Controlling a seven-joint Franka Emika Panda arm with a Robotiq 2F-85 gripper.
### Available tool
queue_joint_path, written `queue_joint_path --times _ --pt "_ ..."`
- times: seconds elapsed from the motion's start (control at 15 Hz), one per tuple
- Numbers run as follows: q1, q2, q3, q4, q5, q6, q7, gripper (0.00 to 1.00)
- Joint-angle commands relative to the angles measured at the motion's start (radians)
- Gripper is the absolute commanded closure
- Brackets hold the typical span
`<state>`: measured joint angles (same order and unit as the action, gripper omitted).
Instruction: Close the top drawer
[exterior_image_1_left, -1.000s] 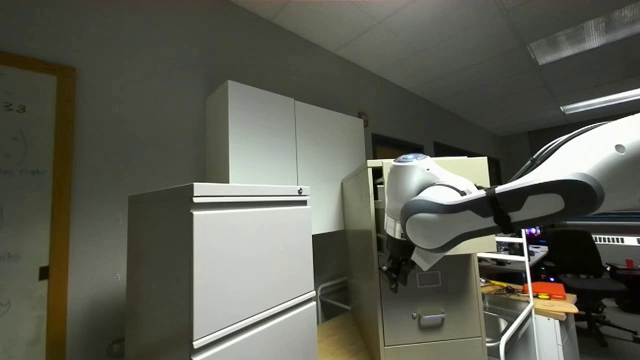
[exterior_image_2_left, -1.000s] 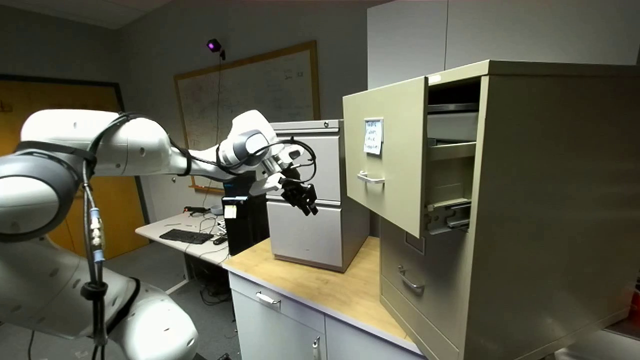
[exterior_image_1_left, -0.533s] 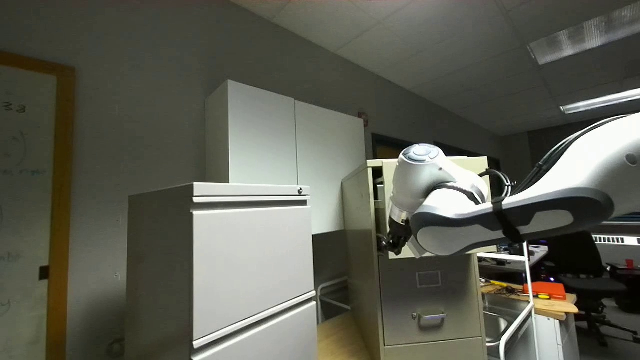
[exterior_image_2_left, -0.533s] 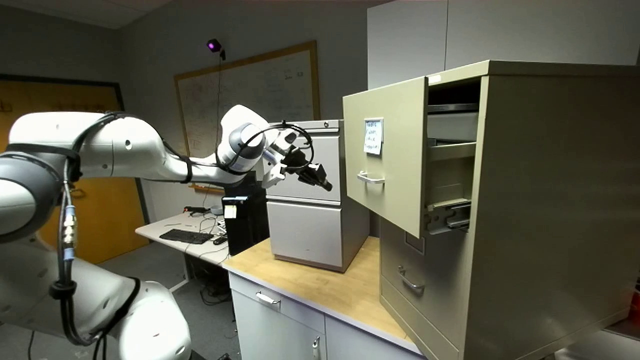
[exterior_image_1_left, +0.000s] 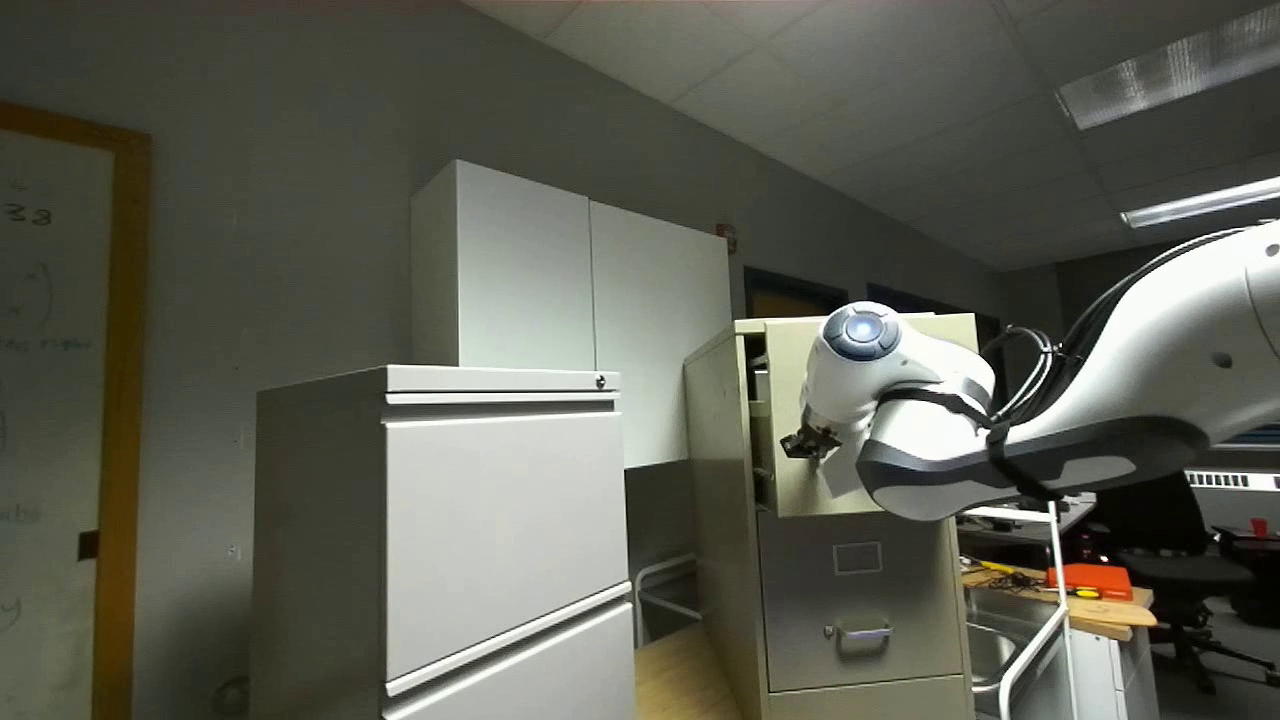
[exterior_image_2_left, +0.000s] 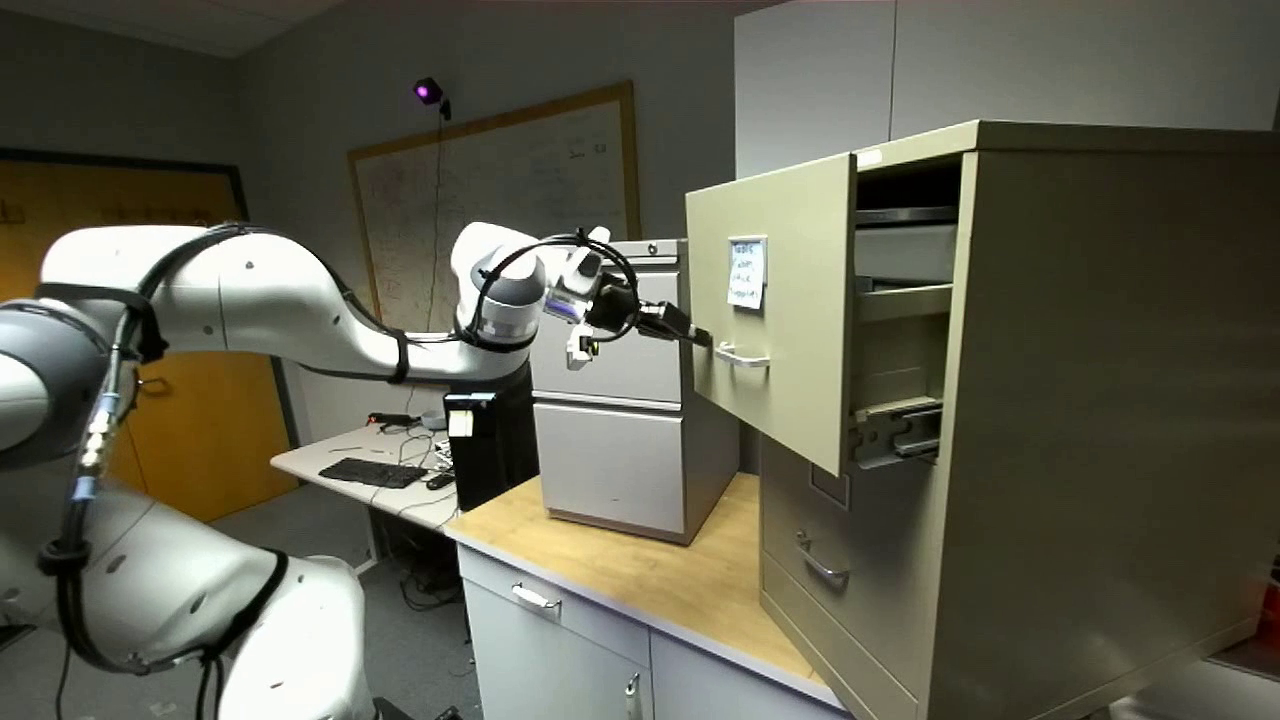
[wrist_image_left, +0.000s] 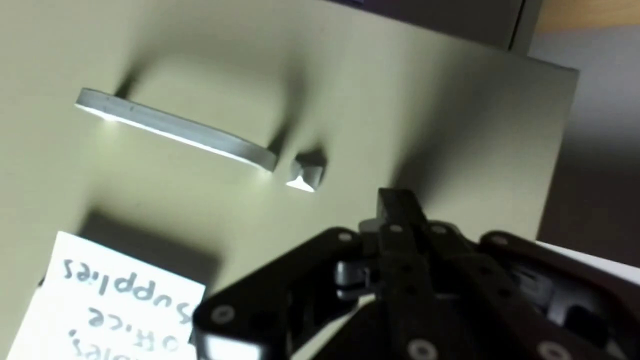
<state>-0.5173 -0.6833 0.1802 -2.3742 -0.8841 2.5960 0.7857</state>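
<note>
High on the beige filing cabinet (exterior_image_2_left: 1100, 400): top drawer (exterior_image_2_left: 795, 325), standing out from the frame, slide rail (exterior_image_2_left: 880, 435) and part of the inside showing in the gap. Not closed. Front carries a bar handle (exterior_image_2_left: 742, 358) and a handwritten paper label (exterior_image_2_left: 746, 275); wrist view adds a small lock knob (wrist_image_left: 306, 172) beside the handle.

End effector (exterior_image_2_left: 702, 338) close in front of that face, fingers drawn together with nothing seen between them (wrist view). Tips aim at a plain stretch between lock knob and the drawer's side edge, off the handle. Wrist picture stands inverted, going by the label's writing. Touching or just short of it: cannot tell; a shadow runs close up to the tips.

Relation that matters: drawer front lies ahead of the fingertips, and its line of travel, the long axis, runs straight back into the cabinet. One arm only, so no choice of reach. Step in hand, as I judge it: lining up a push, which should follow that axis. Contact made here would be off-centre, on the side toward the pale-grey cabinet (exterior_image_2_left: 610, 460), so skewing on the slides or slipping past the edge seems the likeliest trouble; a spot nearer the handle might drive truer.

Farther out: lower drawer (exterior_image_2_left: 880, 580) looks closed, below; pale-grey cabinet on the wooden tabletop (exterior_image_2_left: 600, 560); beyond, a desk (exterior_image_2_left: 320, 460) with a keyboard (exterior_image_2_left: 373, 473).
</note>
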Motion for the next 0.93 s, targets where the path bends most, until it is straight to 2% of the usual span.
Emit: queue_joint_path --times 0.0,0.2,0.4,0.87 --pt "-0.031 0.025 0.006 0.041 -0.15 0.022 0.161 1.0" --pt "0.014 0.06 -0.028 0.062 -0.238 0.011 0.229 1.0" --pt "0.063 0.11 -0.078 0.092 -0.279 0.004 0.255 1.0" --pt "0.167 0.264 -0.196 0.206 -0.251 0.012 0.206 1.0"
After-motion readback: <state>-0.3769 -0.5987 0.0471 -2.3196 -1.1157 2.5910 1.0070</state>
